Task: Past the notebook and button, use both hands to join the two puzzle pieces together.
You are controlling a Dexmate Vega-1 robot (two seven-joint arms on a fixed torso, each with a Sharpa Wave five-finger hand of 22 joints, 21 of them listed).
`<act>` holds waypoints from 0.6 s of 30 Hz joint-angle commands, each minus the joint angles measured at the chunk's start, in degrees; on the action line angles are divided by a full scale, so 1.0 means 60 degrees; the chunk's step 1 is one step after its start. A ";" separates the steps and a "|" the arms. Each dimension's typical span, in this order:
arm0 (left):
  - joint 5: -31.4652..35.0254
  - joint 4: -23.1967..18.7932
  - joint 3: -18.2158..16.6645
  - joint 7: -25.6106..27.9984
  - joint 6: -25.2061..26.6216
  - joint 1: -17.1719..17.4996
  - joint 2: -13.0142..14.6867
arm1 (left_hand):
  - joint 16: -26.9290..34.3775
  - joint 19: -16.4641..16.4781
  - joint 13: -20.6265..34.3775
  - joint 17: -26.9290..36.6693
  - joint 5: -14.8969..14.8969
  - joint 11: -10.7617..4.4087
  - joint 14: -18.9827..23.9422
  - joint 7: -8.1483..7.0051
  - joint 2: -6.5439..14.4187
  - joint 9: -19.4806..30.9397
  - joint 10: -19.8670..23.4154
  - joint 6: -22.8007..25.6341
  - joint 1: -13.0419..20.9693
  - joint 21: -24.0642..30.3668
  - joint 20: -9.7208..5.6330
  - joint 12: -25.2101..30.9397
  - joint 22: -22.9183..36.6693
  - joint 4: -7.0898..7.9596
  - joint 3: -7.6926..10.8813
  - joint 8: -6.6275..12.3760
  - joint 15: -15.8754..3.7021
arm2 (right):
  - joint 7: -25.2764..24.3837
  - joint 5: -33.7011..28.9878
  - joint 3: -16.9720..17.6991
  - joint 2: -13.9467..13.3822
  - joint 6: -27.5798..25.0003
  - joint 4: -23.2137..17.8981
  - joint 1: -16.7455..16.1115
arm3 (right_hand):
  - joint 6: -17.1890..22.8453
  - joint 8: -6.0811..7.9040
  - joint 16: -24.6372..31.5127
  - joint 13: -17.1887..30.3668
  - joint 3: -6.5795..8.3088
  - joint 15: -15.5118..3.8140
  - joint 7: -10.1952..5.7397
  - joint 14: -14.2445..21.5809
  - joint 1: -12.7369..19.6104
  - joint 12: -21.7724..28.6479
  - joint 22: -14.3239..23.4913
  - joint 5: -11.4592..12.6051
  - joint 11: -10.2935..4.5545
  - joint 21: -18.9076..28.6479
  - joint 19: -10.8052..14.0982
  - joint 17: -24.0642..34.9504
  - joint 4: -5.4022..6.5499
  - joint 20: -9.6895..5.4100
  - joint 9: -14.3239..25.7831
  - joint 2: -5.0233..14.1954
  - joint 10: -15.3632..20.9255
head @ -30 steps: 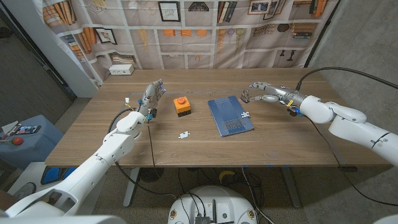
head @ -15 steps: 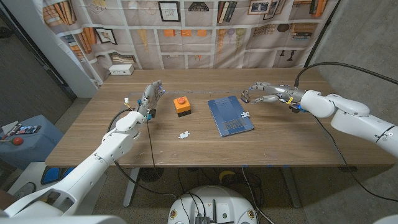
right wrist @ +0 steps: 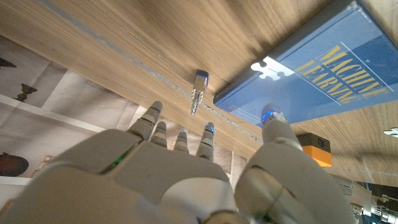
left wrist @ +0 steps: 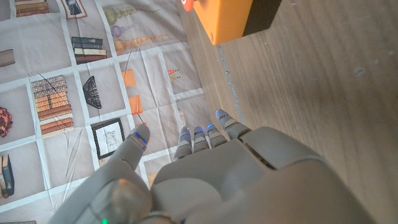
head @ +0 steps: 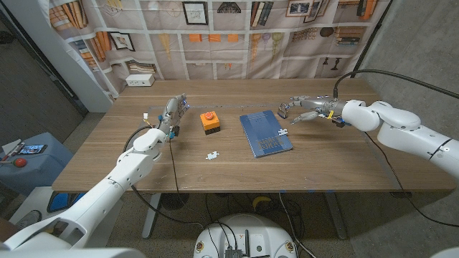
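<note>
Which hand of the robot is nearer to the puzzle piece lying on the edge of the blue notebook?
The right hand. It hovers just beyond the puzzle piece at the notebook's right edge. The left hand is far off, across the orange button.

Both arms are clad in smooth white rounded shells, and a black cable is seen running along each: one looping beside the left forearm [head: 136, 161], another arching above the right arm [head: 401, 136]. The left hand [head: 171, 111] and the right hand [head: 301, 107] are built of grey, metallic-looking segmented fingers, with small blue and yellow fittings at the wrists. In the wrist views, small blue lights are shown on the fingertips [left wrist: 217, 115], a green light glows on the palm side of each hand, and the thumb [right wrist: 273, 116] is tipped with a blue light as well.
</note>
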 commanded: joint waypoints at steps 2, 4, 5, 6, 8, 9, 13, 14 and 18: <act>-0.0051 -0.0202 -0.0048 0.0228 0.0237 0.0144 0.0079 | 0.0042 0.0073 0.0027 0.0040 0.0001 0.0021 0.0016 -0.0012 0.0862 0.0041 0.0057 0.0069 0.0101 0.0069 -0.0037 0.0036 0.0015 -0.0021 0.0075 0.0022 -0.0006 | 0.0496 -0.1124 -0.0328 0.0089 -0.0267 -0.0271 0.0228 | 0.0084 0.0120 0.0064 0.0042 0.0187 0.0125 -0.0050 -0.0037 0.0461 0.0051 0.0025 0.0030 0.0096 -0.0069 -0.0248 0.0018 0.0001 0.0276 0.0061 -0.0152 -0.0118; -0.0052 -0.0231 -0.0047 0.0260 0.0289 0.0152 0.0093 | 0.0043 0.0071 0.0028 0.0042 0.0000 0.0016 0.0019 -0.0014 0.0866 0.0042 0.0059 0.0073 0.0101 0.0067 -0.0033 0.0035 0.0015 -0.0014 0.0078 0.0022 -0.0007 | 0.0586 -0.1257 -0.0370 0.0107 -0.0263 -0.0289 0.0259 | 0.0078 0.0128 0.0061 0.0044 0.0204 0.0130 -0.0064 -0.0051 0.0537 0.0050 0.0026 0.0024 0.0129 -0.0091 -0.0327 0.0018 0.0002 0.0328 0.0068 -0.0184 -0.0136; -0.0065 -0.0225 -0.0049 0.0236 0.0281 0.0154 0.0093 | 0.0044 0.0073 0.0028 0.0043 0.0000 0.0014 0.0024 -0.0012 0.0865 0.0042 0.0063 0.0073 0.0101 0.0067 -0.0035 0.0035 0.0015 -0.0012 0.0078 0.0021 -0.0008 | 0.0659 -0.1323 -0.0397 0.0112 -0.0252 -0.0297 0.0286 | 0.0073 0.0134 0.0047 0.0047 0.0216 0.0157 -0.0062 -0.0090 0.0599 0.0043 0.0027 0.0020 0.0145 -0.0108 -0.0398 0.0018 0.0003 0.0366 0.0074 -0.0213 -0.0169; -0.0061 -0.0242 -0.0045 0.0261 0.0314 0.0156 0.0101 | 0.0045 0.0079 0.0028 0.0043 0.0000 0.0020 0.0030 -0.0009 0.0867 0.0042 0.0071 0.0077 0.0103 0.0068 -0.0030 0.0037 0.0015 -0.0010 0.0081 0.0022 -0.0001 | 0.0665 -0.1418 -0.0418 0.0111 -0.0239 -0.0305 0.0291 | 0.0068 0.0142 0.0032 0.0049 0.0228 0.0178 -0.0059 -0.0134 0.0662 0.0034 0.0028 0.0016 0.0151 -0.0116 -0.0452 0.0018 0.0005 0.0384 0.0080 -0.0247 -0.0211; -0.0073 -0.0244 -0.0039 0.0252 0.0340 0.0156 0.0103 | 0.0043 0.0080 0.0028 0.0043 0.0000 0.0017 0.0028 -0.0005 0.0868 0.0043 0.0072 0.0079 0.0104 0.0067 -0.0026 0.0035 0.0015 -0.0006 0.0083 0.0022 -0.0001 | 0.0719 -0.1527 -0.0435 0.0127 -0.0271 -0.0330 0.0282 | 0.0051 0.0153 0.0006 0.0054 0.0235 0.0228 -0.0052 -0.0215 0.0762 0.0020 0.0030 0.0007 0.0186 -0.0124 -0.0547 0.0018 0.0010 0.0406 0.0092 -0.0326 -0.0282; -0.0074 -0.0255 -0.0032 0.0253 0.0365 0.0156 0.0110 | 0.0043 0.0080 0.0029 0.0044 -0.0001 0.0010 0.0027 -0.0004 0.0870 0.0043 0.0066 0.0080 0.0105 0.0066 -0.0026 0.0032 0.0015 -0.0002 0.0085 0.0022 -0.0003 | 0.0736 -0.1550 -0.0440 0.0130 -0.0246 -0.0324 0.0282 | 0.0048 0.0157 -0.0001 0.0055 0.0235 0.0243 -0.0051 -0.0240 0.0789 0.0022 0.0030 0.0005 0.0189 -0.0128 -0.0578 0.0019 0.0011 0.0417 0.0095 -0.0351 -0.0291; -0.0073 -0.0286 -0.0022 0.0289 0.0420 0.0164 0.0116 | 0.0043 0.0084 0.0029 0.0045 -0.0002 0.0007 0.0035 -0.0009 0.0866 0.0043 0.0065 0.0079 0.0106 0.0065 -0.0024 0.0028 0.0015 0.0005 0.0087 0.0019 -0.0008 | 0.0835 -0.1698 -0.0481 0.0127 -0.0147 -0.0324 0.0294 | 0.0041 0.0191 -0.0025 0.0062 0.0236 0.0326 -0.0030 -0.0350 0.0962 0.0017 0.0033 -0.0005 0.0414 -0.0128 -0.0746 0.0020 0.0023 0.0435 0.0118 -0.0509 -0.0387; -0.0085 -0.0269 -0.0022 0.0245 0.0389 0.0164 0.0112 | 0.0043 0.0084 0.0029 0.0046 -0.0003 0.0012 0.0036 -0.0012 0.0866 0.0044 0.0064 0.0078 0.0105 0.0064 -0.0026 0.0026 0.0015 0.0009 0.0087 0.0018 -0.0011 | 0.0853 -0.1778 -0.0496 0.0123 -0.0147 -0.0342 0.0289 | 0.0043 0.0196 -0.0026 0.0063 0.0236 0.0336 -0.0032 -0.0359 0.0985 0.0010 0.0033 -0.0005 0.0450 -0.0122 -0.0751 0.0020 0.0025 0.0434 0.0120 -0.0528 -0.0416; -0.0095 -0.0324 -0.0015 0.0260 0.0456 0.0183 0.0140 | 0.0043 0.0082 0.0030 0.0047 -0.0003 0.0001 0.0040 -0.0007 0.0865 0.0044 0.0061 0.0081 0.0105 0.0061 -0.0027 0.0022 0.0016 0.0018 0.0090 0.0017 -0.0004 | 0.0878 -0.1955 -0.0510 0.0120 -0.0116 -0.0367 0.0251 | 0.0010 0.0214 -0.0073 0.0065 0.0229 0.0461 -0.0008 -0.0528 0.1123 -0.0011 0.0035 -0.0009 0.0557 -0.0098 -0.0806 0.0018 0.0037 0.0418 0.0139 -0.0657 -0.0553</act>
